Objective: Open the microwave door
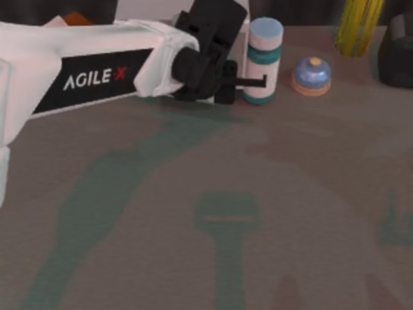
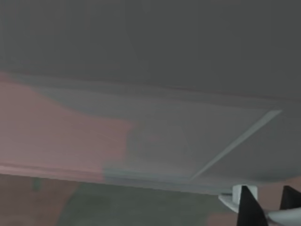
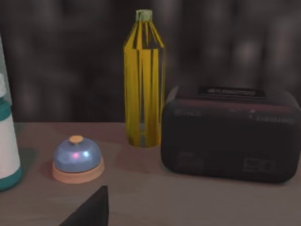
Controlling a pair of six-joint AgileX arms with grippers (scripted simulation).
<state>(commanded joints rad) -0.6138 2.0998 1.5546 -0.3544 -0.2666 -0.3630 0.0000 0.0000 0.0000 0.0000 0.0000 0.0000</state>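
White "AGILE X" lettering, left arm (image 1: 97, 71)

A brownish, mottled table (image 1: 310, 194) fills the top view, its surface crossed by greenish shadows, one broad diagonal band at the left and a narrower upright shape near the middle. Behind the table's far edge stands a dark wall (image 3: 225, 42) with a blurred, blotchy pattern of lighter and darker patches, seen best from the right wrist view. The light is dim and even, leaving soft shadows on the table beneath what stands along its back edge.
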